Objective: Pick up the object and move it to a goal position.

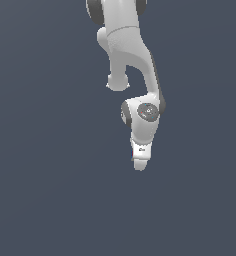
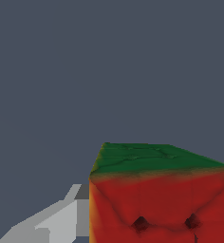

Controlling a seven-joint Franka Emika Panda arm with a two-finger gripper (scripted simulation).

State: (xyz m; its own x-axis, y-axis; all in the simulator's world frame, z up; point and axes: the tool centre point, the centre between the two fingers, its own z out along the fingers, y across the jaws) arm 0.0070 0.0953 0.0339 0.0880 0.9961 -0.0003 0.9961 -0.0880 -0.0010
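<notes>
In the wrist view the cube (image 2: 156, 204) fills the near corner, very close to the camera. It shows a red face with two dark dents and a green face above it. One grey-white finger (image 2: 61, 218) lies flat against the cube's side; the other finger is out of frame. In the exterior view the white gripper (image 1: 139, 166) points down at the end of the arm, with only one finger showing. The cube is mostly hidden there behind the gripper.
The white arm (image 1: 132, 55) comes down from the top of the exterior view. Plain dark grey-blue ground (image 1: 50, 190) lies all around it, and no goal marker shows.
</notes>
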